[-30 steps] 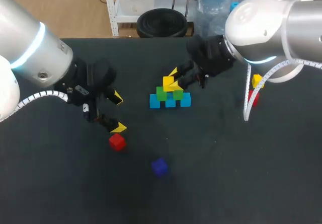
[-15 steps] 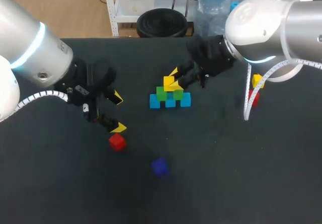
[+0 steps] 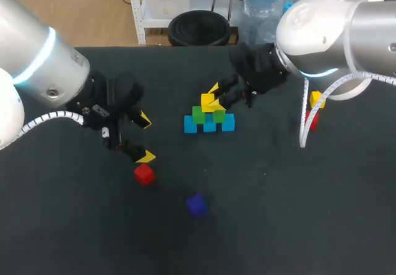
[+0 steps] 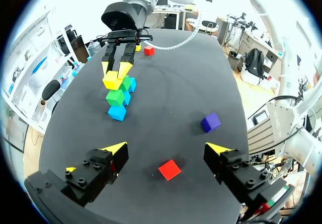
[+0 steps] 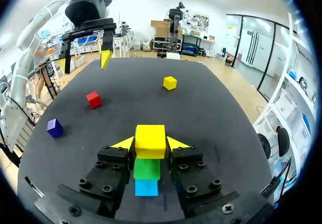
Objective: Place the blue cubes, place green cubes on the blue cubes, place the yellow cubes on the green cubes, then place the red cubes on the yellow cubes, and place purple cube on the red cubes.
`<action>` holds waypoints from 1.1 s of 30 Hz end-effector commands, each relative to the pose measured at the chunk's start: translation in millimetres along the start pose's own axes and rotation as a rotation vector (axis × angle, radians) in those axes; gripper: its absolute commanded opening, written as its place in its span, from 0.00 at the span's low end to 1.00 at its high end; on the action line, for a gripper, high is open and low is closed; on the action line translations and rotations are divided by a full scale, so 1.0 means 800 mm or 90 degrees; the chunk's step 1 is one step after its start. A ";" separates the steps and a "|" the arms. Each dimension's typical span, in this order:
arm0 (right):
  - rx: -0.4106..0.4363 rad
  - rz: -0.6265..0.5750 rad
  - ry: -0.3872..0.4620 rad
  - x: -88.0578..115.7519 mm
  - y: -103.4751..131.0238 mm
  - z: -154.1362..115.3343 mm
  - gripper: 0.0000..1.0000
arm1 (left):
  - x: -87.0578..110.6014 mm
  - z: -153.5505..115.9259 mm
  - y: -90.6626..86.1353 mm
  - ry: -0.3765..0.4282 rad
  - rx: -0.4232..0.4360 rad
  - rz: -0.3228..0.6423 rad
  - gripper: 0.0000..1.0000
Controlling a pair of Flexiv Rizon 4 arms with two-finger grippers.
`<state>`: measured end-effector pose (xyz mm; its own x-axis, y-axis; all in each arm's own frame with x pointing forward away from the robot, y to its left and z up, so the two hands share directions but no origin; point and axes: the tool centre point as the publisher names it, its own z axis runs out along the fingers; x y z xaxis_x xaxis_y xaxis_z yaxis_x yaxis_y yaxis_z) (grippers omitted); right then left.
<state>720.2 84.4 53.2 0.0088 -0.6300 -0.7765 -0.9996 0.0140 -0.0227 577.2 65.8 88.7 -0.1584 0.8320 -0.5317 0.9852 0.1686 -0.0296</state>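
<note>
- Black tabletop, middle toward the far edge: a row of small blue cubes (image 3: 209, 125) carries small green cubes (image 3: 198, 114), with one small yellow cube (image 3: 206, 100) resting on the green.
- Right gripper (image 5: 150, 143) is clamped on that yellow cube from both sides, so the yellow layer appears to be the step in hand. The next move likely calls for letting go and lifting straight up without nudging the stack.
- Left gripper (image 3: 145, 138) hangs with fingers spread wide over a loose red cube (image 3: 143, 173), left of the middle.
- Second yellow cube (image 3: 317, 99) and second red cube (image 3: 311, 122) wait near the right edge, and the purple cube (image 3: 196, 204) lies toward the near edge. Bare tabletop around each leaves room to approach.
</note>
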 end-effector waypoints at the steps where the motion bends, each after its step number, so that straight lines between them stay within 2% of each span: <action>1: -0.001 0.001 0.001 0.000 -0.003 0.000 0.01 | 0.002 0.000 0.002 -0.003 0.002 0.002 1.00; 9: -0.001 0.001 0.000 0.000 -0.004 0.001 0.07 | 0.002 0.000 0.002 -0.003 0.002 0.002 1.00; 33: -0.002 0.004 0.002 0.002 -0.003 0.001 0.11 | 0.002 0.000 0.002 -0.003 0.002 0.002 1.00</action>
<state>722.1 84.5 51.4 0.0041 -0.6326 -0.7745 -0.9997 0.0146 -0.0172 577.2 65.8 88.7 -0.1584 0.8320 -0.5317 0.9852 0.1686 -0.0296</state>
